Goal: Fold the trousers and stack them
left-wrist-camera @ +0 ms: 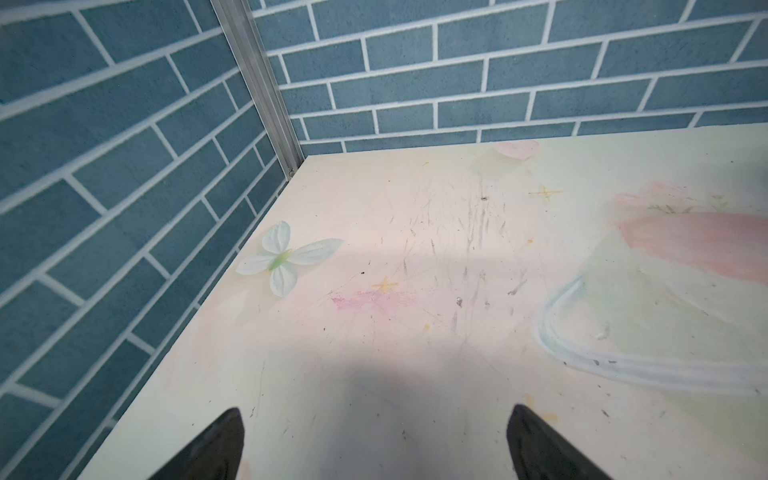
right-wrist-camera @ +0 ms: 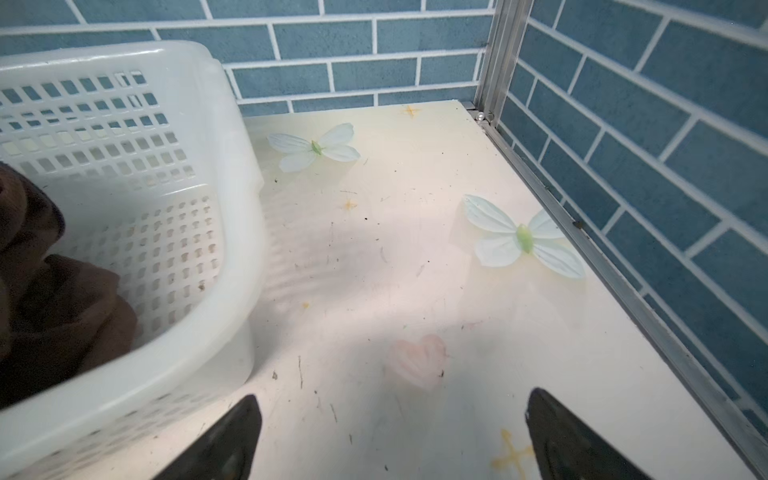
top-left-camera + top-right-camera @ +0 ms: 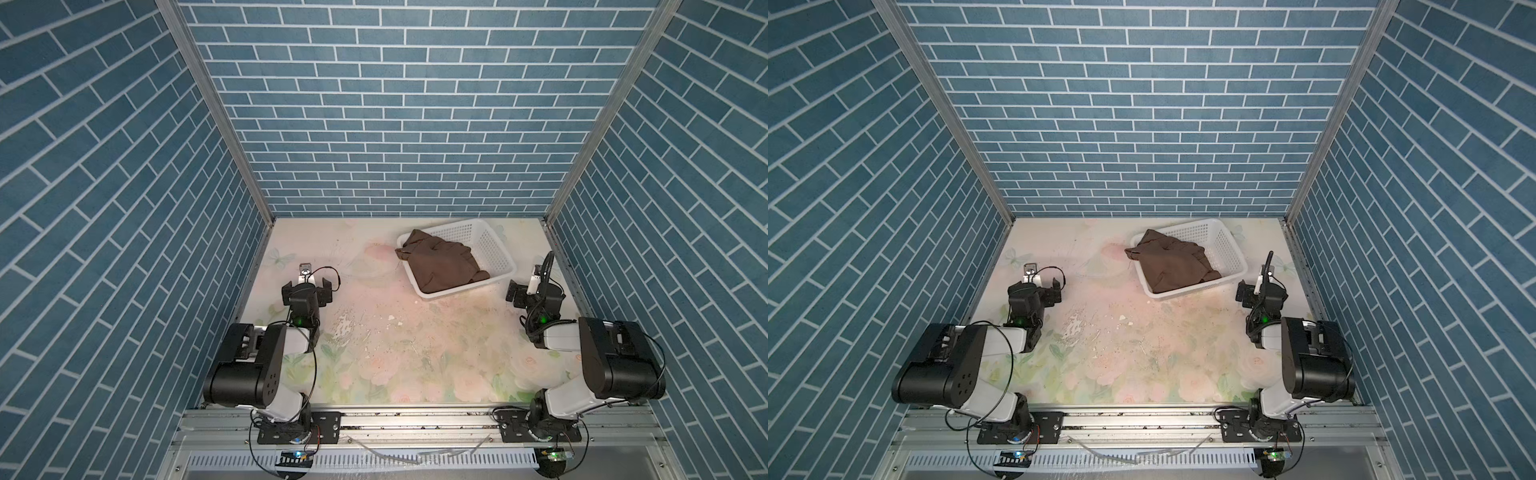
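Left gripper (image 3: 306,291) and right gripper (image 3: 535,293) both stand released and empty in a top view, low over the floral table (image 3: 395,332) at mid-left and mid-right of the frame, well apart. Toward the upper right of the tabletop the trousers (image 3: 440,266) lie crumpled in the white basket (image 3: 494,245), one fold spilling over its left rim.

Your left wrist view shows only bare table beyond wide-spread jaws.

Your right wrist view, jaws equally wide, finds the basket (image 2: 166,124) close beside one finger, brown cloth (image 2: 50,316) bunched inside it.

Nothing is folded yet; you appear to be at the very start, about to fetch the garment. Your next move likely calls for the right gripper, the nearer one, to reach over the rim, pinch a raised fold and lift the trousers out onto open table.
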Available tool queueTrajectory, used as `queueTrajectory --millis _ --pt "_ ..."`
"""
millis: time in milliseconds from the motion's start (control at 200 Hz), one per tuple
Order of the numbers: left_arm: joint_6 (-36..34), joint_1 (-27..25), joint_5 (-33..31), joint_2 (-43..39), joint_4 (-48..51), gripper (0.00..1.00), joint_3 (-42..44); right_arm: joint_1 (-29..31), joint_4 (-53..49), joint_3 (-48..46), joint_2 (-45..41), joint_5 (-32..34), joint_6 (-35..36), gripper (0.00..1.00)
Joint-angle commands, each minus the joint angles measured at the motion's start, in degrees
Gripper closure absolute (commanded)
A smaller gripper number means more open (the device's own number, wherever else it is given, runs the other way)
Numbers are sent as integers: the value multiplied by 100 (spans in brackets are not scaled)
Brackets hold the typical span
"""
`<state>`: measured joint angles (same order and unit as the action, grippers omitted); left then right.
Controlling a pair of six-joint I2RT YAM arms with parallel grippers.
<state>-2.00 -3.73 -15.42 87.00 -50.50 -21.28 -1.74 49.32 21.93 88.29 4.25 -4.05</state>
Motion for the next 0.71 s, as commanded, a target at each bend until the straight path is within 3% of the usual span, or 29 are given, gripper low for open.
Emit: queueTrajectory --millis 0,700 --pt "11 -14 -40 45 -77 1 12 -11 58 39 2 -100 142 1" --pt "11 -14 -51 50 -76 1 14 -64 -34 54 -88 54 -5 1"
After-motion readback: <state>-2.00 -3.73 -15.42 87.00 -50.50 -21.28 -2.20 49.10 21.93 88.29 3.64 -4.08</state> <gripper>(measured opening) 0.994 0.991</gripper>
